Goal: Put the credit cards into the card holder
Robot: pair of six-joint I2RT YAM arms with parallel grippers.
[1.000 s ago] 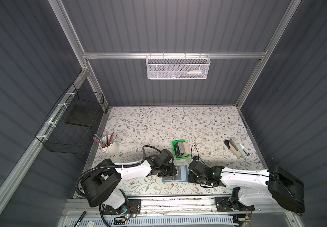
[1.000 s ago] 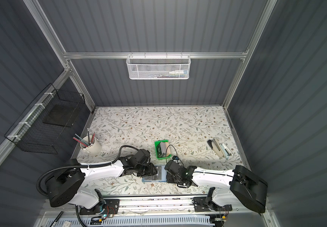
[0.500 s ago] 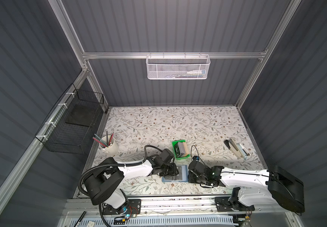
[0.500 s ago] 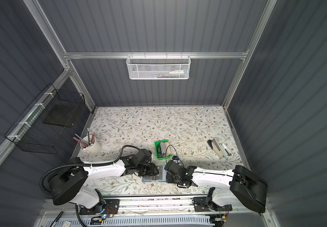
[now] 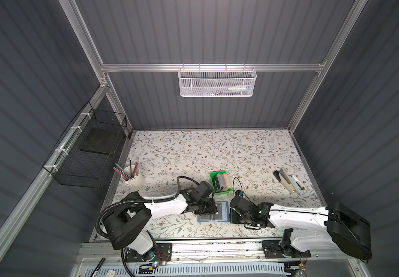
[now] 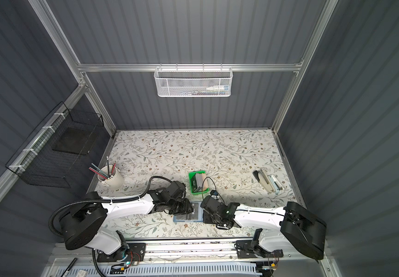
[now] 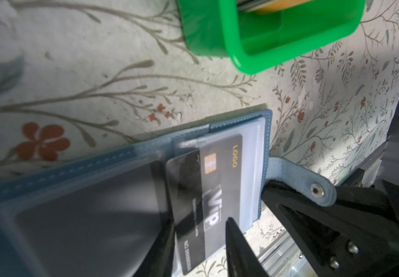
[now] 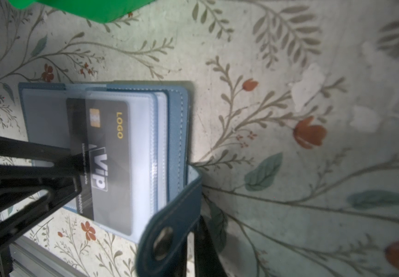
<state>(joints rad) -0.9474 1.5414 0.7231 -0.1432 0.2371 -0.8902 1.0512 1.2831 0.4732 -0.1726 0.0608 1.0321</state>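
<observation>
Card holder (image 5: pixel 223 213) lies open just base-side of the green tray (image 5: pixel 218 172); my right gripper (image 5: pixel 233 214) pinches its snap tab (image 7: pixel 301 184). Black card (image 7: pixel 217 182), partly sleeved, runs lengthwise toward that tray under my left gripper (image 7: pixel 197 231) (jaws part-open; grip unclear).

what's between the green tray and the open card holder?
Only bare floral tabletop separates the green tray from the card holder; nothing lies in that stretch. The left wrist view shows it best.
</observation>
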